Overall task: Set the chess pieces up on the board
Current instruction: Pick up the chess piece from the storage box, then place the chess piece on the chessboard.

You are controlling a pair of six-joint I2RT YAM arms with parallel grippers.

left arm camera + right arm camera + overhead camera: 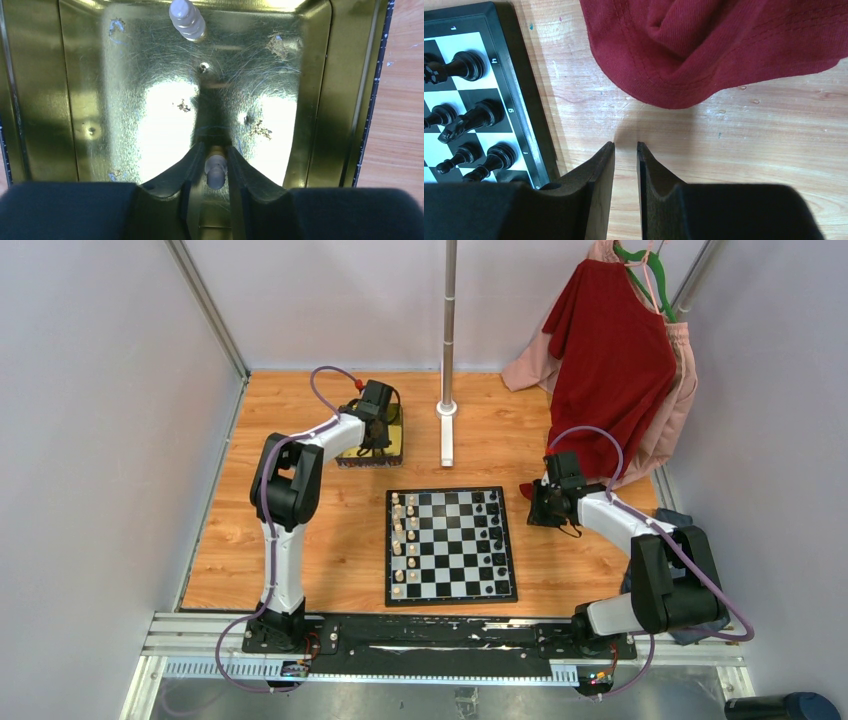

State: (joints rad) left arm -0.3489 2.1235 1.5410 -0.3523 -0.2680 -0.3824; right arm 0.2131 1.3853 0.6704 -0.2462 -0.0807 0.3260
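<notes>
On our left, inside the gold tin (125, 60), our left jaws are closing around a pale chess piece (216, 172). The coming grip looks shallow, so it may slip free on lifting. The board (450, 540) lies mid-bench, and our right jaws stand slightly apart, empty, beside it.

— Where does the board (451, 597) lie?
— Flat on the bench (300, 540), midway along its near edge; black and white checks, thin dark border.
— And the chess pieces?
— Pale pieces (411, 540) stand along the board's left edge, black pieces (494, 540) along its right. In the gold tin (45, 100), a loose pale piece (187, 20) lies by one wall, and another pale piece (216, 171) sits between the left end effector's closing fingers.
</notes>
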